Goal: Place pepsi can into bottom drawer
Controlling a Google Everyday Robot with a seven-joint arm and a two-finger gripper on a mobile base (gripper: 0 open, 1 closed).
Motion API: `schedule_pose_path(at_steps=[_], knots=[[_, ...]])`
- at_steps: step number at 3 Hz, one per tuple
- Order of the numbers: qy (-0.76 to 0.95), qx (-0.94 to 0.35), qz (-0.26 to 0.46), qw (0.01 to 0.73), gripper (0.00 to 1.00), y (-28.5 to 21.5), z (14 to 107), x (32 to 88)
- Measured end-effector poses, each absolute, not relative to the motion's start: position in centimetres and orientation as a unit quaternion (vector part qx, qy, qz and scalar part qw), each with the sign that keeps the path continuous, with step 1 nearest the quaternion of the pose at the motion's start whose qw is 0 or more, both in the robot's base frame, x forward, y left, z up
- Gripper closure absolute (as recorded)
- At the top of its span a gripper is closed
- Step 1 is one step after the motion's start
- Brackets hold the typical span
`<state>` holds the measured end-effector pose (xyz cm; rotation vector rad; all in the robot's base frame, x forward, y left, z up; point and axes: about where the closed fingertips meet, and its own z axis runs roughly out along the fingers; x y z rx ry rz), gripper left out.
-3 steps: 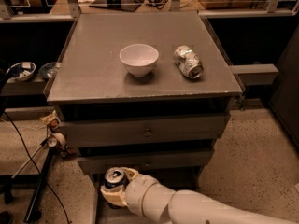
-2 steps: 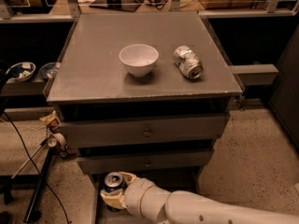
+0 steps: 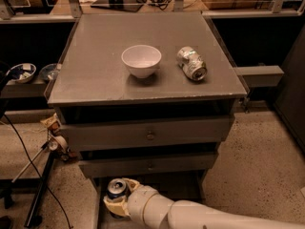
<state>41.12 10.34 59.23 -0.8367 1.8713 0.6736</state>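
The pepsi can (image 3: pixel 116 190), dark blue with a silver top, stands upright low in the camera view, below the two upper drawers. My gripper (image 3: pixel 117 200) is at the can, with pale fingers (image 3: pixel 114 208) wrapped around its body, shut on it. The white arm (image 3: pixel 190 213) comes in from the bottom right. The can is over the left part of the bottom drawer (image 3: pixel 181 187), which is pulled out below the cabinet; most of its tray is dark and hidden by my arm.
A white bowl (image 3: pixel 141 60) and a dented silver-and-green can (image 3: pixel 191 63) lie on the cabinet top (image 3: pixel 95 75). Two upper drawers with small knobs (image 3: pixel 149 135) are shut. A stand, cables (image 3: pixel 33 175) and bowls on a shelf (image 3: pixel 21 73) are at left.
The gripper with the can has sunk slightly lower in front of the cabinet; the bowl and dented can have not moved.
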Motion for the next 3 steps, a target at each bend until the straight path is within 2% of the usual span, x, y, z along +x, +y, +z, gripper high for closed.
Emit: schedule_pose_path(at_steps=[2,3], knots=[[0.774,-0.333,0.231,0.486,1.0,8.3,51.5,43.7],[0.774,-0.333,0.231,0.486,1.0,8.3,51.5,43.7]])
